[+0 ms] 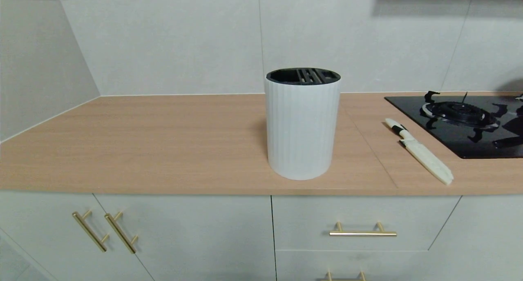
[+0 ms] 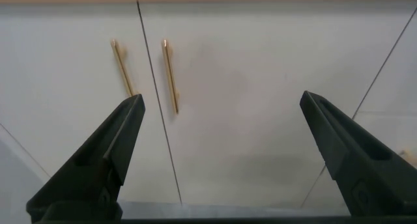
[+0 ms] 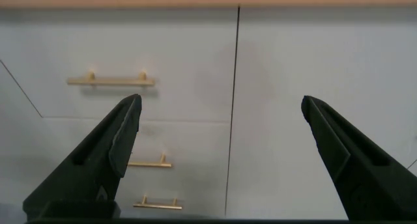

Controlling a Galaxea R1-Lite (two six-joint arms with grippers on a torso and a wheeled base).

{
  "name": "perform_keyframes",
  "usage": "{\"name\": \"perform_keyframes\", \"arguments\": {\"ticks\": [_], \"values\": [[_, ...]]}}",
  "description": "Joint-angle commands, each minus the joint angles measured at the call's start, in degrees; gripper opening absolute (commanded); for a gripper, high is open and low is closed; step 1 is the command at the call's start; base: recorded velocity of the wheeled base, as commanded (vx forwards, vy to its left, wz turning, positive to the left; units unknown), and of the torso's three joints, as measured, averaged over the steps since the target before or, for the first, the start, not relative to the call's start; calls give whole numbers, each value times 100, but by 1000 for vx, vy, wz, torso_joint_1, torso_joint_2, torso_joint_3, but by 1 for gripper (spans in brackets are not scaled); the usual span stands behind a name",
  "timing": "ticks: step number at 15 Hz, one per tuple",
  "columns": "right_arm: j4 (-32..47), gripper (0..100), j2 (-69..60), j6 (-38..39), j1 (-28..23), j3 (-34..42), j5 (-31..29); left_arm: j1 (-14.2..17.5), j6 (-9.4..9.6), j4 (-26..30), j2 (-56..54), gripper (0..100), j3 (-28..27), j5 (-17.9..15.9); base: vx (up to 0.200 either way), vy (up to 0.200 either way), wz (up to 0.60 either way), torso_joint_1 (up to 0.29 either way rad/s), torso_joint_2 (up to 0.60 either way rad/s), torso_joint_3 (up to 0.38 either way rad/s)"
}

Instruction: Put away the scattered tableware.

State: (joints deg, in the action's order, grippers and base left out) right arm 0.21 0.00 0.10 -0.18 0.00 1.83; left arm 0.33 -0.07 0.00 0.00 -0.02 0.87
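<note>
Fingers of left gripper (image 2: 221,97) and right gripper (image 3: 220,98) stand apart; we should take knife (image 1: 419,151) by its handle (image 1: 395,128), at 3 o'clock from holder (image 1: 302,126).

A kitchen: wood countertop (image 1: 163,142), black gas hob (image 1: 459,113), tiled wall (image 1: 163,40), brass-handled cabinets (image 1: 184,232).

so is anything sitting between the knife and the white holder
Nothing visible does. The knife lies flat on the counter right of the white holder, only bare wood between them; the hob is on its other side.
</note>
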Motion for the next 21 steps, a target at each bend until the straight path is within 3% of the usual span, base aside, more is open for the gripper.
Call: {"name": "perform_keyframes", "arguments": {"ticks": [1,21], "values": [[6,100,9,-1,1,0,2,2,-1,0,9,100,-6,1,0,0,0,188,-466,-300],[-3,100,9,-1,1,0,2,2,-1,0,9,100,2,1,0,0,0,236,-534,-299]]}}
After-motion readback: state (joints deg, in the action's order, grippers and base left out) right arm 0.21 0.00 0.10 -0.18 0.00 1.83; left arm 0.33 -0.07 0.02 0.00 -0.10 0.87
